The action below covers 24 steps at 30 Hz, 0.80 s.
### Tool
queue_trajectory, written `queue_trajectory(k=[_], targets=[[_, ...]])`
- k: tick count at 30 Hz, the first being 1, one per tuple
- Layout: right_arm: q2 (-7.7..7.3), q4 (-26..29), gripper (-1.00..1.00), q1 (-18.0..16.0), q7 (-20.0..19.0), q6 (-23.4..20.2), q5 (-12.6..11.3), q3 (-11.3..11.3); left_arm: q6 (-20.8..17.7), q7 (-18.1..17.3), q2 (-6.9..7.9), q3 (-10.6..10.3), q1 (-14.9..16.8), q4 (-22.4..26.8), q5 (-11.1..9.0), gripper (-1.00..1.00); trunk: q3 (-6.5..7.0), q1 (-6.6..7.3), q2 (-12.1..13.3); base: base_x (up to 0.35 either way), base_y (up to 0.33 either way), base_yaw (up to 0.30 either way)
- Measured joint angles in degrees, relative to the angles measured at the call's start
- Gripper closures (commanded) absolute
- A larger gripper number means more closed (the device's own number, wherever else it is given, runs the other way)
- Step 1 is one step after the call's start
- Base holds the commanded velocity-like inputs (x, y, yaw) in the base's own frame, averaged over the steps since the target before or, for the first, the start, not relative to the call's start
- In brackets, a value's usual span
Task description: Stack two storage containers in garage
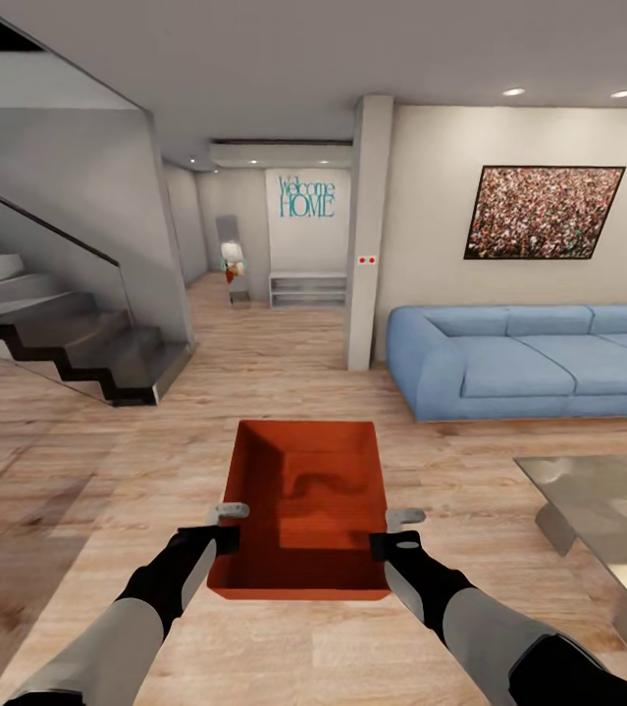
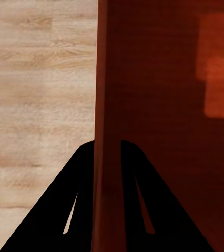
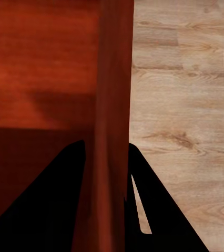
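One orange-red storage container (image 1: 303, 510) hangs in front of me above the light wood plank floor of the living room, held between both arms. My left gripper (image 1: 227, 525) is shut on its left wall and my right gripper (image 1: 391, 529) is shut on its right wall. In the left wrist view the container's thin wall (image 2: 107, 105) runs between the two black fingers (image 2: 64, 210). The right wrist view shows the container's other wall (image 3: 114, 105) pinched between that hand's fingers (image 3: 154, 210). The container is topless and holds nothing.
A blue sofa (image 1: 539, 358) stands at the right, with a glass coffee table (image 1: 607, 510) nearer to me. A staircase with a glass rail (image 1: 48, 324) rises at the left. A white pillar (image 1: 367, 230) stands ahead, beside a hallway with a "Welcome HOME" wall (image 1: 305, 196).
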<state>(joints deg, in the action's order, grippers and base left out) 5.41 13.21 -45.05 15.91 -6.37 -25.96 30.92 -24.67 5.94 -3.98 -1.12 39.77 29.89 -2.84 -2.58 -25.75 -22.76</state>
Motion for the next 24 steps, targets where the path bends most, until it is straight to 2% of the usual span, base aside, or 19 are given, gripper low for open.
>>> queue_trajectory(k=[7, 18, 24], targets=[[-0.02, -0.1, 1.0, 0.0, 0.4, 0.1, -1.4, 1.4, 0.1, 0.1, 0.05, -0.2, 0.0, -0.1, -0.3, 1.0, 0.0, 0.01, 0.0, 0.0, 0.0, 0.0], [-0.02, -0.2, 1.0, 0.0, 0.3, 0.2, -1.5, 1.3, 0.1, 0.1, 0.05, -0.2, 0.0, -0.2, -0.3, 1.0, 0.0, 0.01, 0.0, 0.004, 0.0, 0.0], [0.01, -0.2, 1.0, 0.0, 0.3, 0.2, -1.8, 1.7, 0.2, 0.2, 0.18, -0.3, 0.0, -0.4, -0.8, 1.0, 0.0, 0.03, 0.0, 0.182, 0.067, 0.0]])
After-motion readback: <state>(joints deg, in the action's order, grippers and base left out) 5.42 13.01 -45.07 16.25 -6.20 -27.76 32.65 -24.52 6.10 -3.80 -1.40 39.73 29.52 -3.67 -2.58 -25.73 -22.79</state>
